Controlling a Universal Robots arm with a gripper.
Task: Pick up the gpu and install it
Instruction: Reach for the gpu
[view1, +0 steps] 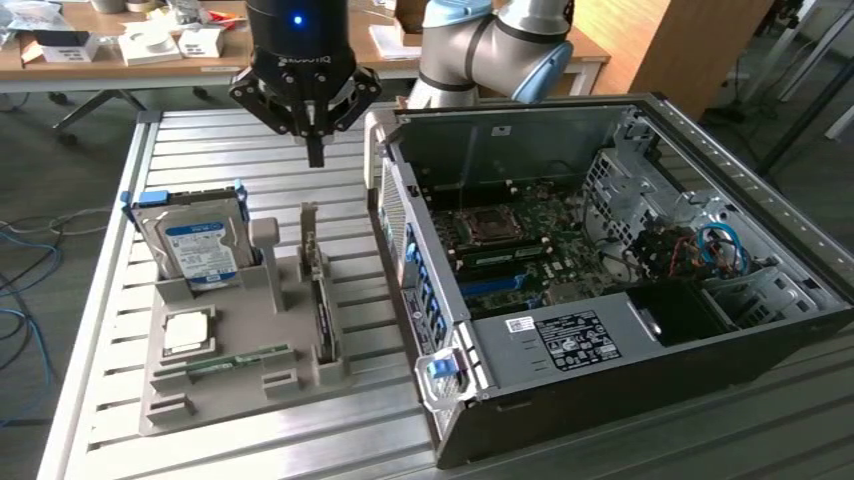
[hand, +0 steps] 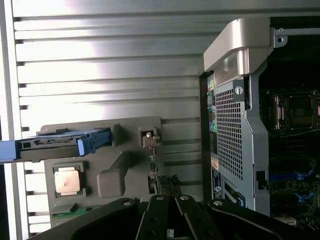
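In the lower left of the exterior view, a light grey moulded plastic holder (view1: 171, 412) lies on the slatted aluminium table (view1: 200, 150). A slim green memory stick (view1: 243, 358) and a square silver processor chip (view1: 187, 333) are seated in its nearest pockets. To the right of them, left of centre in the frame, the gpu (view1: 320, 300), a thin near-black expansion card, is held upright on edge in a slot. Its pale metal bracket is at the farther end, and nothing grips it. A blue-framed silver hard drive (view1: 195, 245) stands to its left. An open dark grey computer case (view1: 534, 130) lies just beside the holder and takes up the right half of the frame, with its green motherboard exposed.

Farther back, in the upper centre-left, the black gripper (view1: 315, 152) hangs above the table. It is clear of the card, and its fingers are pressed together on nothing.

Several hazards can be judged from this. If the fingers were lowered while pressed together, the card's top edge would be struck rather than straddled. A slightly offset grasp on so slim a card could tilt it or jam it in its slot. The case wall close by could be clipped by the wide gripper body. A card carried crooked would be hard to seat.
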